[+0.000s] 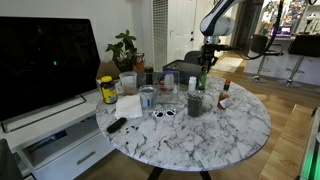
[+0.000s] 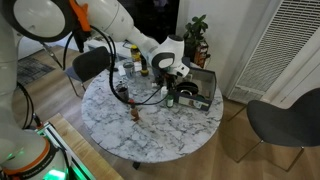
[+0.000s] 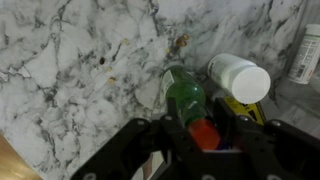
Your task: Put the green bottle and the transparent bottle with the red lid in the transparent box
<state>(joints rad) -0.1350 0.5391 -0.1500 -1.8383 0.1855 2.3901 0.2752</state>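
The green bottle (image 3: pixel 185 95) is standing on the marble table (image 3: pixel 70 60) with its upper end between the open fingers of the gripper (image 3: pixel 205 135). An orange-red patch is showing right between the two fingers. The jaws are closing around the top of the bottle, one finger at each side, but the gripper is not yet holding the green bottle. The bottle's base is touching the marble.

A white-lidded jar (image 3: pixel 240 78) is sitting just beside the bottle in the wrist view. In an exterior view the bottle (image 1: pixel 201 83) is showing directly under the gripper (image 1: pixel 205 66), toward the far side of the table. The transparent bottle with the red lid (image 1: pixel 225 93) is standing near it, apart and untouched. The transparent box (image 2: pixel 205 75) is lying on the table next to the gripper (image 2: pixel 172 80).

The arm is reaching over the table from above in both exterior views. Its forearm is sloping down and the wrist is pointing the gripper straight down at the tabletop.
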